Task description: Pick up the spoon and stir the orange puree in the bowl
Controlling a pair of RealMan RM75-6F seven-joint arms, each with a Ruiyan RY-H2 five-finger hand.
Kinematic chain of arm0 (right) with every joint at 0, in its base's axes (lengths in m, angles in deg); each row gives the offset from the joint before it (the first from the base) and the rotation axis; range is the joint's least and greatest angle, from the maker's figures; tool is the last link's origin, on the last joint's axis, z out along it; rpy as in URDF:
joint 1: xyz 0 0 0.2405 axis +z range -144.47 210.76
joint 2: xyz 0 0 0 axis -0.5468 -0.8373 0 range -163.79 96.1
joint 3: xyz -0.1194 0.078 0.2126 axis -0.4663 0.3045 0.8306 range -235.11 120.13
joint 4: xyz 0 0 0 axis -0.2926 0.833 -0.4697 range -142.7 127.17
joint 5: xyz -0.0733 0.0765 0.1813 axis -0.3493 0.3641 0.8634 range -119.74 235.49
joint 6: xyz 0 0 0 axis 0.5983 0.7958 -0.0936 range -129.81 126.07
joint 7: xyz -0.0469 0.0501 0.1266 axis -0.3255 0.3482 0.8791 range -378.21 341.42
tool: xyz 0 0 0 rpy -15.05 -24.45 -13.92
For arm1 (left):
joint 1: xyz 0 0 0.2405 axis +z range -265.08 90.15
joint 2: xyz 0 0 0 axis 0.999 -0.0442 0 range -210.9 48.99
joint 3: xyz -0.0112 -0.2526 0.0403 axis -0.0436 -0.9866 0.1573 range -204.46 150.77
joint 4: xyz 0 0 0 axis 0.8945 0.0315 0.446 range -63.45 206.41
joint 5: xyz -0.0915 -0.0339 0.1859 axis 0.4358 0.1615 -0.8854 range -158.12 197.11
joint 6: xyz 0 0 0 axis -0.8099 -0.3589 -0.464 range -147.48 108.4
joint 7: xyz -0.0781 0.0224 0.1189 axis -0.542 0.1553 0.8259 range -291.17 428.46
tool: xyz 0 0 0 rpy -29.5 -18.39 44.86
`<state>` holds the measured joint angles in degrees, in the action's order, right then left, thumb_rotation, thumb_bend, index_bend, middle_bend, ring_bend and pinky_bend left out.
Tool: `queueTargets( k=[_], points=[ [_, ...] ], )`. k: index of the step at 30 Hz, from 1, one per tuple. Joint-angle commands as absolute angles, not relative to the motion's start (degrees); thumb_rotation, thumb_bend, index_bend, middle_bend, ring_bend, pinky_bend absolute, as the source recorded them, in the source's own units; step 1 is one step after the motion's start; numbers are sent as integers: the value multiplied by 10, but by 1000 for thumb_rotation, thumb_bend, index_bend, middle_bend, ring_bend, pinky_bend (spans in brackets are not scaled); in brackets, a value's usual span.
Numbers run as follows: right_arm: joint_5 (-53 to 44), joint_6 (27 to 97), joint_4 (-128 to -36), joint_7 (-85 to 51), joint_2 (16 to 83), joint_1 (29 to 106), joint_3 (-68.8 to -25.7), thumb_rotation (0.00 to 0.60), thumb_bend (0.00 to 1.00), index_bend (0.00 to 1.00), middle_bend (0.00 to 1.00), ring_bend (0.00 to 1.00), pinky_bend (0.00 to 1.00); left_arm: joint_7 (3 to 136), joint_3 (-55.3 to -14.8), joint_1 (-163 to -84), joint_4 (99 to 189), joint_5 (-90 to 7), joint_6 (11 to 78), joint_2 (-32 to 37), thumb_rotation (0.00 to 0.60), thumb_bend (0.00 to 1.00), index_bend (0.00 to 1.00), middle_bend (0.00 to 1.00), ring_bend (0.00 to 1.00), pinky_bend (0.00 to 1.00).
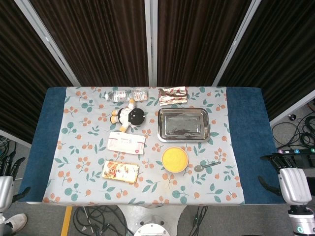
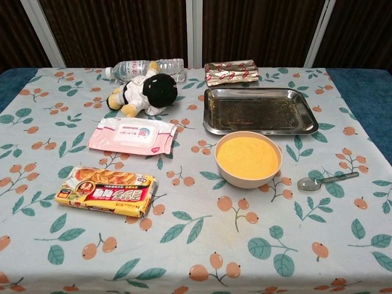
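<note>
Floral-printed cloth covers the desk (image 1: 88,147), and nothing on it has been touched yet: the task stands at its very start. Beside the steel tray (image 2: 260,110), toward the near edge, sits the bowl (image 2: 248,160) of orange puree; the spoon (image 2: 326,180) lies just to its right, handle pointing toward the right edge. The right hand (image 1: 294,183) waits off the desk's right edge and the left hand (image 1: 5,184) off its left, neither holding anything; their fingers are apart. Next, the right hand likely needs to reach in and pinch the thin handle.

Overhead head view; nearer, perhaps lower chest view
</note>
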<state>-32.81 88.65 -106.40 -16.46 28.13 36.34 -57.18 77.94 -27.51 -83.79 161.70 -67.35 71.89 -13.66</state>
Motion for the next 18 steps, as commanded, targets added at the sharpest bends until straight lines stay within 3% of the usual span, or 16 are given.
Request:
queueTargets(
  k=[1,8,12,14,15,17,18],
  points=[
    [-329,884,-1061,-163,284,364,-570,600,166,317,359,213,301,783,-279,-843,1617,-671,716,-135,600,60,229,122,103,134],
    [-328,876,-1057,-159,289,369,-562,600,166,316,384,214,301,786,-285,-853,1624,-664,704,-137,600,59,228,122,102,134],
    [-331,857,-1058,-161,301,385,-554,600,164,316,428,284,335,785,-290,-859,1628,-656,696,-138,600,60,228,122,103,134],
    [-335,841,-1059,-166,310,397,-551,600,163,317,474,401,465,784,-292,-861,1631,-653,694,-139,600,60,229,122,103,134],
    [-337,828,-1061,-170,317,407,-550,600,161,327,536,508,608,784,-294,-861,1633,-652,695,-140,600,60,229,122,103,134],
    [-340,803,-1063,-179,328,424,-548,600,159,364,650,667,803,783,-296,-861,1636,-649,697,-141,600,60,229,122,103,134],
    [-341,782,-1062,-185,334,437,-547,600,158,403,749,783,917,782,-297,-860,1638,-648,699,-141,600,60,229,122,103,134]
  ],
)
